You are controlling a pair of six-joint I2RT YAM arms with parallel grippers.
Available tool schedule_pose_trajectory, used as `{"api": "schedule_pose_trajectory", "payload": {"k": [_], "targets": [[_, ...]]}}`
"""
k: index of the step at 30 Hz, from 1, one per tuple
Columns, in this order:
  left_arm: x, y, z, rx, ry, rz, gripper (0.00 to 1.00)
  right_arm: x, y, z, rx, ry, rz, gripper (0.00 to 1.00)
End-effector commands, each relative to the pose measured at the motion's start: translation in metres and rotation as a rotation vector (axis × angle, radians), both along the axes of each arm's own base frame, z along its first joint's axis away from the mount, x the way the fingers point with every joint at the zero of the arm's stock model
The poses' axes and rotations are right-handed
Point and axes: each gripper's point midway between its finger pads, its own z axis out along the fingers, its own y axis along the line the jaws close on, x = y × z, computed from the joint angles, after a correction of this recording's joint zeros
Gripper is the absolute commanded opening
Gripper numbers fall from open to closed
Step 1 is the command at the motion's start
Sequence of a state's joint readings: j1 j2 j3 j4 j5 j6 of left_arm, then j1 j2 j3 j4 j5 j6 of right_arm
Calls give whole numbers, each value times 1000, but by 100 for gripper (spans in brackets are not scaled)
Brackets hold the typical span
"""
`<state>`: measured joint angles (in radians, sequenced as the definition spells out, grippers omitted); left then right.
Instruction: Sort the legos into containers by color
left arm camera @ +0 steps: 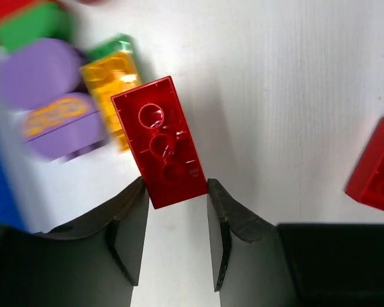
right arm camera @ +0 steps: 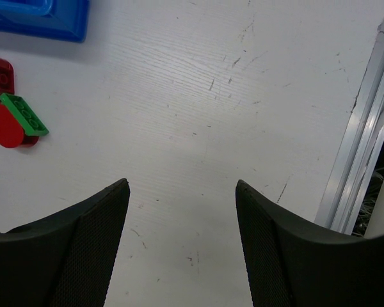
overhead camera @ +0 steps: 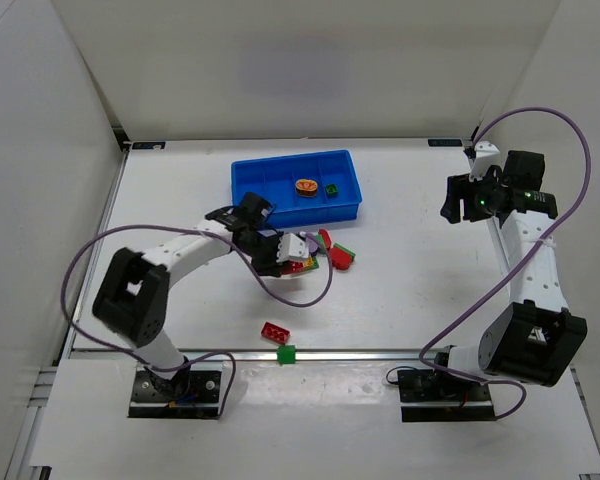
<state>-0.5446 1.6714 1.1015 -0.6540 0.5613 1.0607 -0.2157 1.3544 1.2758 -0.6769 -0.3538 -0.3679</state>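
Left gripper [left arm camera: 176, 187] pinches red brick [left arm camera: 159, 137], seen in wrist and top views

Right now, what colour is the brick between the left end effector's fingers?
Red brick; clearest in left wrist view.

**Left side crowded, right side open**

The red brick [left arm camera: 160, 150] clamped in the left gripper [left arm camera: 176, 190] is hemmed in, at the left of its wrist view, by an orange brick [left arm camera: 112, 80] just beside it and purple ovals [left arm camera: 51, 102] beyond; on the other side, bare table [left arm camera: 281, 115] is left as far as a second red brick [left arm camera: 377, 173]. Between the spread fingers of the right gripper [right arm camera: 182, 185] only bare table is seen, with the blue tray [right arm camera: 45, 19] and a red-and-green cluster [right arm camera: 13, 115] well off to one side.
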Motion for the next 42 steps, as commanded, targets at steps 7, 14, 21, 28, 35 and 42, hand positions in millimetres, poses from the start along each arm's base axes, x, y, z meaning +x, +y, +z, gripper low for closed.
{"api": "schedule_pose_trajectory", "payload": {"k": [7,14,21,28,35,42], "targets": [[49,-7,154,-230,-166,255,34,11,12,18,83,-63,20,71],[154,2,147,-205,-104,571,34,16,15,25,93,-72,30,71],[238,7,118,-169,-103,733,34,17,14,31,87,-82,21,72],[272,21,98,-135,-88,803,37,15,10,32,64,-83,6,86],[269,25,84,-103,-69,819,69,14,8,29,54,-79,6,89],[238,27,153,-274,-34,731,71,14,12,24,66,-75,27,90]]}}
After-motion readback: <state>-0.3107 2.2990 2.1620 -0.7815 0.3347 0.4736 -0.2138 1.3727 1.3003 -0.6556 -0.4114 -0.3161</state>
